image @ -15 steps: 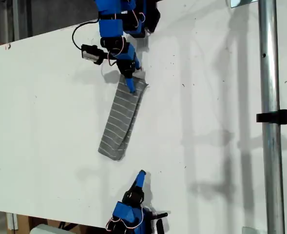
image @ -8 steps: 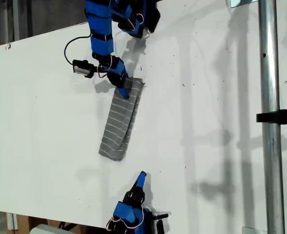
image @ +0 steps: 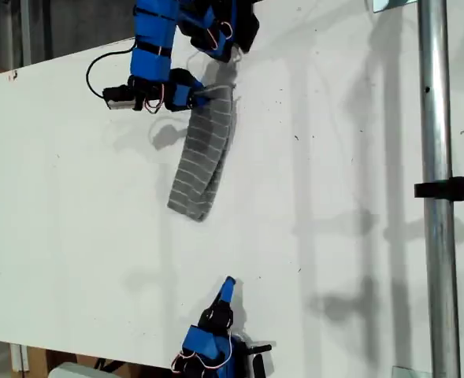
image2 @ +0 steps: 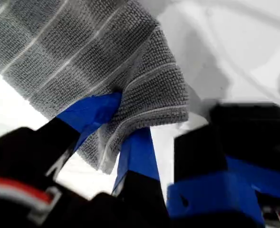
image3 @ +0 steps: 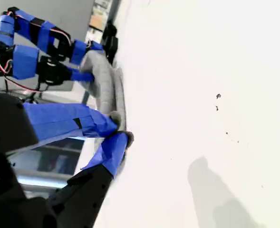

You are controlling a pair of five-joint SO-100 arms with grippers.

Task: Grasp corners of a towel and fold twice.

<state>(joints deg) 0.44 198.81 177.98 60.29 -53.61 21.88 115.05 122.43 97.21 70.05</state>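
The towel point(image: 204, 161) is a dark grey cloth with thin white stripes, folded into a long narrow strip on the white table point(image: 334, 197). My first gripper point(image: 202, 94) is shut on its far end and holds that end off the table. In the first wrist view both blue fingers point(image2: 94, 111) pinch the towel point(image2: 73, 52) next to a corner point(image2: 180, 114). My second gripper point(image: 228, 282) sits shut and holding nothing near the table's front edge, below the strip's free end. The second wrist view shows its tips point(image3: 117, 130) together, with the towel point(image3: 104, 85) beyond them.
A metal pole point(image: 436, 197) with a black clamp point(image: 460, 187) runs down the exterior view's right. A black cable point(image: 98, 71) loops by the first arm. The first arm's base point(image: 224, 27) is at the table's far edge.
My first gripper, shut on the towel's far end, rose and swung toward the exterior view's left. The strip's free end slid up the table. The second arm has not moved.
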